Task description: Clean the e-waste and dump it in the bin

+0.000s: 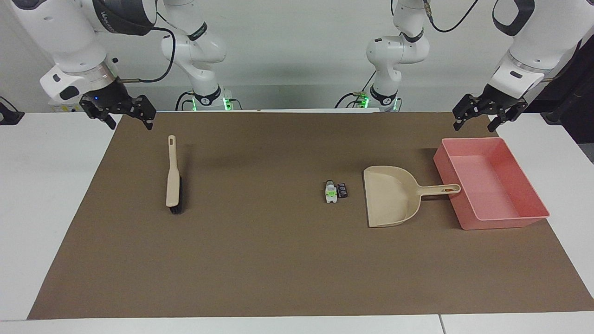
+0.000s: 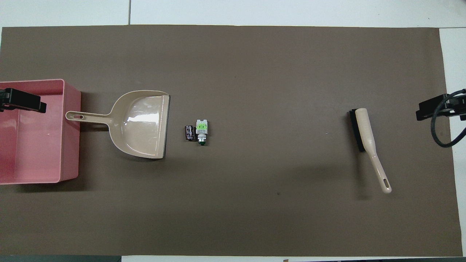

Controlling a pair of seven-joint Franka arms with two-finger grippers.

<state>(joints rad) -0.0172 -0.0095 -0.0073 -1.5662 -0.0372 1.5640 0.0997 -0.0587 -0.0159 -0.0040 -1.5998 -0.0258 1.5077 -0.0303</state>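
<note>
Both arms waited raised at the bench [image 1: 41,185] ends. The left end effector [image 1: 489,113] hung over the pink bin [image 1: 503,215], fingers apart; the right end effector [image 1: 121,113] hung over the edge of the brown mat [image 1: 278,260] at the right arm's end, fingers likewise apart. The finger gaps showed only in the facing view; the overhead view gave just a dark tip of each at its side edges.

The beige brush [image 1: 172,178] lay flat toward the right arm's end, handle toward the robots, black bristles on the side facing the bench centre.

Near mid-bench, the white block [image 1: 330,192] with its green mark and the black chip [image 1: 342,189] lay side by side, touching or nearly so, just beside the open mouth of the beige dustpan [image 1: 390,197]. The overhead view showed a dark green stub on the block's robot-side end, less distinct in the facing view.

The dustpan's handle tip reached the bin's wall; the overhead view showed it overlapping the rim. The bin sat at the left arm's end with nothing visible inside.
</note>
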